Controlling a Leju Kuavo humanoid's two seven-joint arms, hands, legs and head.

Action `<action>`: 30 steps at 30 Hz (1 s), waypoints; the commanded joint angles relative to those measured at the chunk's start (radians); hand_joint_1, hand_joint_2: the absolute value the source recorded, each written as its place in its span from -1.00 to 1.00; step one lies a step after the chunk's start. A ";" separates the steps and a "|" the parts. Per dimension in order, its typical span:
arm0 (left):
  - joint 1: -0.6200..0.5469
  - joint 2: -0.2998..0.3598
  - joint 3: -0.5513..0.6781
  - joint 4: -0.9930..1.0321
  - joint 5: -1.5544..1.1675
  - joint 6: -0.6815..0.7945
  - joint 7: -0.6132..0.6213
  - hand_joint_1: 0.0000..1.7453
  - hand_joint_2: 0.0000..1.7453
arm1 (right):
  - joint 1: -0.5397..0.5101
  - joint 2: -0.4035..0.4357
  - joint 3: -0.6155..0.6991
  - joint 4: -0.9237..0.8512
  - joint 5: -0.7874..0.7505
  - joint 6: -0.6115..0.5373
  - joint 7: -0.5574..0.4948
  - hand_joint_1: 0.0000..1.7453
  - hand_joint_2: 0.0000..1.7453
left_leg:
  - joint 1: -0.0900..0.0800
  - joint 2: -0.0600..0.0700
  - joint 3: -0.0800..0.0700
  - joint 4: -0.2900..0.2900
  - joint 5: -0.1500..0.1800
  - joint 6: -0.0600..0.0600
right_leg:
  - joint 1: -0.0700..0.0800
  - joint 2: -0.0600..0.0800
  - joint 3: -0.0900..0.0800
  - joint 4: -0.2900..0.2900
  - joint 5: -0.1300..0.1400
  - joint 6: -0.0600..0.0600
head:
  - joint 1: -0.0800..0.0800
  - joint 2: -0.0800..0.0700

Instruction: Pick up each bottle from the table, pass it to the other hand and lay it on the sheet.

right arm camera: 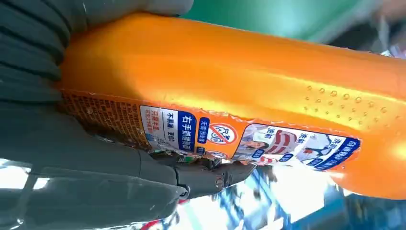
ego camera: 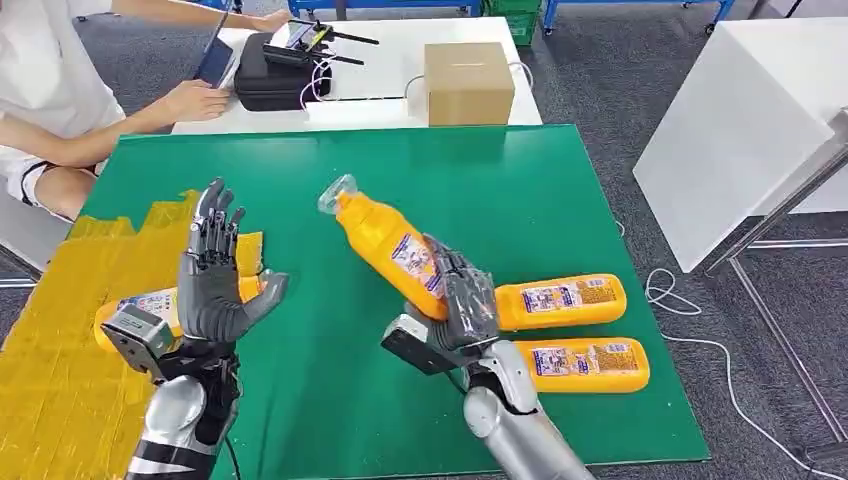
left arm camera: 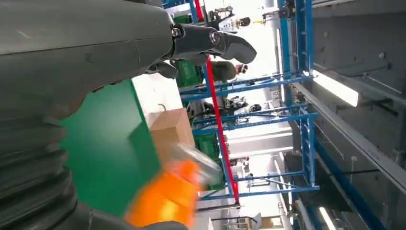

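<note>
My right hand (ego camera: 462, 300) grips the lower body of an orange bottle (ego camera: 388, 246), raised above the green table (ego camera: 560, 200) with its clear cap tilted up and to the left. Its label (right arm camera: 249, 139) shows close up under my right fingers (right arm camera: 143, 167). My left hand (ego camera: 215, 275) is raised with fingers spread and holds nothing, a short way left of that bottle. The same bottle (left arm camera: 167, 196) appears blurred in the left wrist view, beyond my left fingers (left arm camera: 210, 40). One orange bottle (ego camera: 145, 310) lies on the yellow sheet (ego camera: 60, 350), partly behind my left hand. Two more bottles (ego camera: 560, 300) (ego camera: 580, 365) lie at the right.
A cardboard box (ego camera: 468, 82), a black case (ego camera: 275, 75) and a controller sit on the white table (ego camera: 390, 60) beyond the green one. A person (ego camera: 60, 90) sits at the far left with a laptop. A white table (ego camera: 740, 130) stands to the right; cables trail on the floor.
</note>
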 commanded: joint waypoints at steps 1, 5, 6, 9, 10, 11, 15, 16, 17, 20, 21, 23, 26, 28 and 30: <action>-0.024 0.022 -0.056 0.035 0.082 -0.009 0.078 -1.00 1.00 | 0.108 0.002 -0.164 -0.259 -0.146 -0.115 -0.169 1.00 1.00 | 0.000 -0.003 0.000 0.000 0.000 -0.001 | 0.000 -0.003 0.001 0.000 -0.001 0.000 | 0.000 0.000; -0.110 0.075 -0.103 0.177 0.164 -0.096 0.219 -1.00 1.00 | 0.108 0.012 -0.143 -0.245 -0.259 -0.116 -0.275 1.00 1.00 | 0.000 -0.004 0.001 -0.001 0.001 -0.001 | 0.000 -0.004 0.002 -0.001 0.000 0.000 | 0.000 0.000; -0.130 0.072 -0.102 0.203 0.196 -0.109 0.229 -1.00 1.00 | 0.101 0.011 -0.129 -0.231 -0.269 -0.100 -0.279 1.00 1.00 | 0.001 -0.003 0.002 -0.001 0.000 -0.001 | 0.001 -0.003 0.002 -0.002 0.000 0.000 | 0.000 0.000; -0.178 0.079 -0.127 0.249 0.231 -0.130 0.238 -1.00 1.00 | 0.089 0.015 -0.095 -0.202 -0.299 -0.083 -0.302 1.00 1.00 | 0.001 -0.004 0.001 -0.001 0.001 -0.001 | 0.001 -0.004 0.002 -0.001 0.000 0.000 | 0.000 0.000; -0.184 0.082 -0.136 0.252 0.247 -0.146 0.242 -1.00 1.00 | 0.084 0.016 -0.085 -0.191 -0.300 -0.081 -0.304 1.00 1.00 | 0.001 -0.004 0.002 -0.001 0.001 -0.001 | 0.002 -0.004 0.003 -0.002 0.000 0.000 | 0.000 0.000; -0.185 0.083 -0.139 0.252 0.249 -0.147 0.242 -1.00 1.00 | 0.082 0.016 -0.083 -0.189 -0.299 -0.081 -0.305 1.00 1.00 | 0.001 -0.002 0.001 -0.001 0.001 -0.001 | 0.001 -0.002 0.001 -0.001 0.000 0.000 | 0.000 0.000; -0.177 0.083 -0.147 0.235 0.262 -0.146 0.240 -1.00 1.00 | 0.067 0.015 -0.068 -0.163 -0.299 -0.075 -0.298 1.00 1.00 | 0.001 -0.001 0.002 -0.001 0.000 -0.001 | 0.001 -0.001 0.003 -0.001 0.000 0.000 | 0.000 0.000; -0.173 0.087 -0.151 0.227 0.271 -0.150 0.240 -1.00 1.00 | 0.061 0.013 -0.064 -0.154 -0.298 -0.070 -0.291 1.00 1.00 | 0.001 -0.001 0.002 -0.001 0.000 -0.001 | 0.001 -0.001 0.002 -0.001 0.000 0.000 | 0.000 0.000; -0.173 0.089 -0.153 0.226 0.273 -0.152 0.241 -1.00 1.00 | 0.060 0.013 -0.063 -0.153 -0.298 -0.070 -0.289 1.00 1.00 | 0.000 0.000 0.001 -0.001 0.000 -0.001 | 0.001 0.000 0.001 0.000 0.000 0.000 | 0.000 0.000; -0.168 0.093 -0.161 0.216 0.290 -0.167 0.239 -1.00 1.00 | 0.050 0.012 -0.057 -0.137 -0.294 -0.062 -0.284 1.00 1.00 | 0.001 -0.001 0.002 -0.001 0.000 -0.001 | 0.001 -0.001 0.003 -0.001 0.000 0.000 | 0.000 0.000; -0.169 0.092 -0.166 0.211 0.291 -0.171 0.237 -1.00 1.00 | 0.045 0.013 -0.054 -0.129 -0.289 -0.061 -0.283 1.00 1.00 | 0.001 -0.001 0.001 -0.001 0.000 -0.001 | 0.001 -0.001 0.002 -0.001 0.000 0.000 | 0.000 0.000; -0.178 0.090 -0.179 0.213 0.298 -0.183 0.235 -1.00 1.00 | 0.025 0.012 -0.043 -0.099 -0.287 -0.046 -0.284 1.00 1.00 | 0.000 -0.001 0.000 -0.001 0.001 -0.001 | 0.000 -0.001 0.000 0.000 0.000 0.000 | 0.000 0.000; -0.185 0.086 -0.187 0.217 0.300 -0.186 0.234 -1.00 1.00 | 0.007 0.014 -0.045 -0.067 -0.285 -0.042 -0.280 1.00 1.00 | 0.001 -0.001 0.000 0.000 0.000 -0.001 | 0.001 -0.001 0.001 -0.001 0.000 0.000 | 0.000 0.000; -0.185 0.086 -0.187 0.217 0.300 -0.186 0.234 -1.00 1.00 | 0.007 0.014 -0.045 -0.067 -0.285 -0.042 -0.280 1.00 1.00 | 0.001 -0.001 0.000 0.000 0.000 -0.001 | 0.001 -0.001 0.001 -0.001 0.000 0.000 | 0.000 0.000; -0.186 0.088 -0.187 0.220 0.304 -0.190 0.233 -1.00 1.00 | 0.005 0.015 -0.044 -0.059 -0.286 -0.038 -0.280 1.00 1.00 | 0.002 -0.002 0.002 -0.001 0.000 -0.001 | 0.002 -0.002 0.003 -0.002 0.000 0.000 | 0.000 0.000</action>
